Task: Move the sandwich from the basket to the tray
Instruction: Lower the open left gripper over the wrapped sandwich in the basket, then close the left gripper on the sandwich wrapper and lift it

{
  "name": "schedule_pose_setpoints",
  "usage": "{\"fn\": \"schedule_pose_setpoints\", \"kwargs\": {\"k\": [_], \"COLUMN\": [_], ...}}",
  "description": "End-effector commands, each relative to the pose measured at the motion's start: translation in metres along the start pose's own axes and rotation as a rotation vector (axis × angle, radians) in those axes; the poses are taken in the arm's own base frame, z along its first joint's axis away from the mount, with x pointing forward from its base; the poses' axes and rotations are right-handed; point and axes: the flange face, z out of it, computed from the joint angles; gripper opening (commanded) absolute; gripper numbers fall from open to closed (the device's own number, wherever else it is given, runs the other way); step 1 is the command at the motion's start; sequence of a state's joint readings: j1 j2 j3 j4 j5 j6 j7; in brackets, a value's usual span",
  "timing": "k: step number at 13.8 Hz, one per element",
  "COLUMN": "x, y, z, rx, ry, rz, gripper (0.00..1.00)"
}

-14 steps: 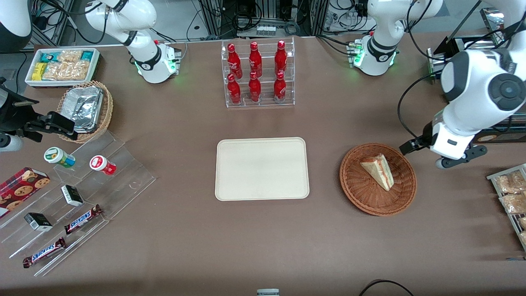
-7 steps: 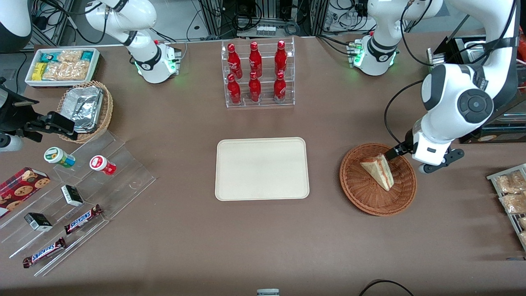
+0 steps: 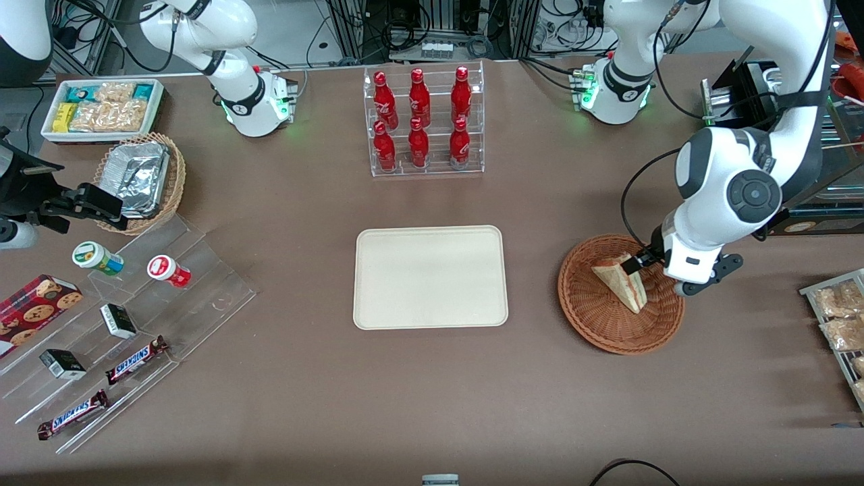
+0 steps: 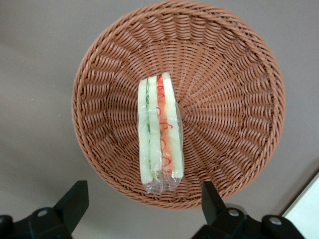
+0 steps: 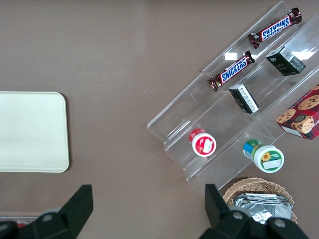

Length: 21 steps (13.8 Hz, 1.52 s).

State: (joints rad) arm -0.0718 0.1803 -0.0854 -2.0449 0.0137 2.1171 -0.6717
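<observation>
The sandwich [image 4: 160,133] was a triangular wedge of white bread in clear wrap, with red-orange and pale green layers on its cut edge. It lay inside the round, reddish-brown woven basket [image 4: 234,64], near the middle. The gripper [image 4: 141,202] hung above the basket's edge with its two dark fingers [image 4: 75,199] spread wide, holding nothing. The flat cream tray [image 3: 430,277], with rounded corners and a low rim, stood apart from the basket on the brown table [image 3: 432,391].
</observation>
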Motion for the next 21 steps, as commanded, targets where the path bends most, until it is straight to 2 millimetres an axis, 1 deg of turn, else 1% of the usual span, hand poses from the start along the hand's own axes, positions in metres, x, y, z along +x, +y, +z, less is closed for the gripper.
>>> {"fn": "schedule_pose_setpoints", "kwargs": {"k": [1,4,7,11,13,15,16,18,19,20,21], "x": [-0.001,-0.002,0.000,-0.002,-0.003,-0.005,-0.008,-0.009,-0.010,-0.010,-0.009], "y": [0.006,0.015,0.016,0.016,0.016,0.014,0.012,0.011,0.011,0.011,0.011], "z": [0.010,0.026,0.040,0.065,0.074,0.089,0.093,0.096,0.095,0.095,0.093], "rx": [-0.010,-0.012,-0.010,-0.015,-0.020,-0.029,-0.029,-0.026,-0.025,-0.025,-0.024], "ry": [0.002,0.000,-0.001,0.003,0.005,0.011,0.013,0.010,0.011,0.013,0.016], "rz": [-0.035,-0.048,-0.062,-0.071,-0.080,-0.088,-0.089,-0.107,-0.109,-0.108,-0.105], "gripper": [1.00,1.00,1.00,1.00,1.00,0.99,0.89,0.46,0.22,0.00,0.00]}}
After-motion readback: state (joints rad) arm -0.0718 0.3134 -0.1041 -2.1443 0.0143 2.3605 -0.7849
